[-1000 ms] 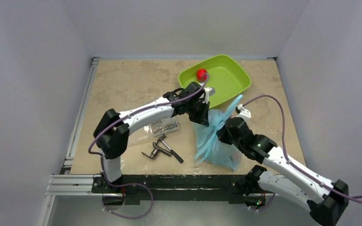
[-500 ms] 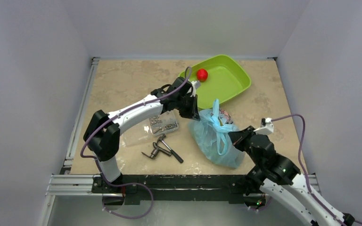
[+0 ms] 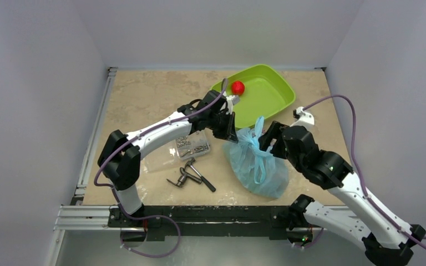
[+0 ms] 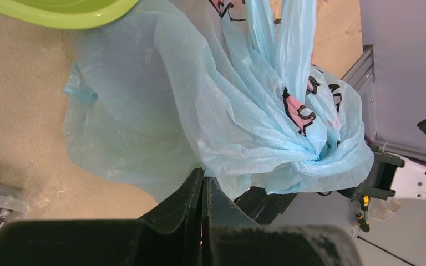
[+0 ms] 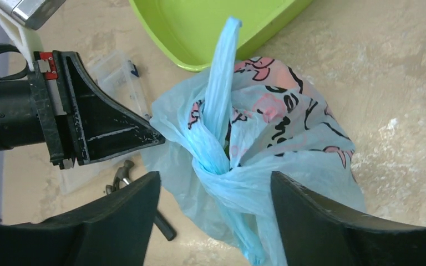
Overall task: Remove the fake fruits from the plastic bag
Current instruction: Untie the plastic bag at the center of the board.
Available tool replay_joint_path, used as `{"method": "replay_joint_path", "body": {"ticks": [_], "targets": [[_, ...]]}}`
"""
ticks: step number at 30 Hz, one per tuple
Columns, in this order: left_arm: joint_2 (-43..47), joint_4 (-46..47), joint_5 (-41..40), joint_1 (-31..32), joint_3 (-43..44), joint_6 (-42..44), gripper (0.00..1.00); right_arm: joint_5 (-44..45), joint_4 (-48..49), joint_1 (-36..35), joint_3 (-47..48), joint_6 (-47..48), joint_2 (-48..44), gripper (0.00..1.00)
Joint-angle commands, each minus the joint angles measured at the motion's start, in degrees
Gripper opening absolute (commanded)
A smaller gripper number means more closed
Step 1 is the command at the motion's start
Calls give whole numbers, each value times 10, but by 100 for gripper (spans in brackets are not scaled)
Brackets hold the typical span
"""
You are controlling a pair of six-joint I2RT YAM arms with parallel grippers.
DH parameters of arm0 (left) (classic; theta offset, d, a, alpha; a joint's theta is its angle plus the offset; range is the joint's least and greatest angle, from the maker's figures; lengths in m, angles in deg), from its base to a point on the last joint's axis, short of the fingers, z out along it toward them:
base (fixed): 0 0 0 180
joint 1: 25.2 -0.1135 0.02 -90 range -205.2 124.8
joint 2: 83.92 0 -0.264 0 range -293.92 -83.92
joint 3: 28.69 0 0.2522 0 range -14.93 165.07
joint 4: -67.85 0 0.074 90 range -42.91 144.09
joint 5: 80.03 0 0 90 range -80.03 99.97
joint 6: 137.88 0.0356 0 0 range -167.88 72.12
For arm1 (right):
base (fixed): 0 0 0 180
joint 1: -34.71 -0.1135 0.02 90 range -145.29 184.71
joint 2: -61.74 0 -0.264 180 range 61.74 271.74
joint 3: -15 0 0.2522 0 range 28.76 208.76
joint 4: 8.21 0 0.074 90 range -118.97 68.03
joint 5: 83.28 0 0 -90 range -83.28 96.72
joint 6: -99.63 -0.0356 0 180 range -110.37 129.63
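Your left gripper (image 4: 202,180) is clamped shut on a thin fold of the plastic bag (image 3: 258,166), at the bag's far-left edge. That reads as an anchor, pinning the film so the bag can't slide while the other arm works on it.

Your right gripper (image 5: 212,177) has its jaws spread wide, one on each side of the twisted neck and touching nothing. That looks like a set-up for a grab just under the handle loop (image 5: 223,77).

The bag sits on the table (image 3: 144,100) between the two arms, just near of the green tray (image 3: 274,102). To its left lie the box of screws (image 3: 191,147) and the metal tools (image 3: 191,174). Its bulk sags toward the near right, so its long axis runs from far left to near right. The gathered neck points up and toward the far side, with the handle standing almost upright.

One red fruit (image 3: 237,87) rests in the tray. Whatever else is inside, the film hides it. With the neck cinched tight, you'll likely need to loosen that twist first.
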Motion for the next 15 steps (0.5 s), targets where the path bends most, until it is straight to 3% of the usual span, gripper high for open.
{"method": "replay_joint_path", "body": {"ticks": [1, 6, 15], "targets": [[25, 7, -2, 3, 19, 36, 0, -49, 13, 1, 38, 102, 51, 80], [22, 5, 0, 3, 21, 42, 0, -48, -46, 4, 64, 114, 160, 76], [22, 3, 8, 3, 25, 39, 0, -68, 4, 5, 37, 160, 218, 67]]}}
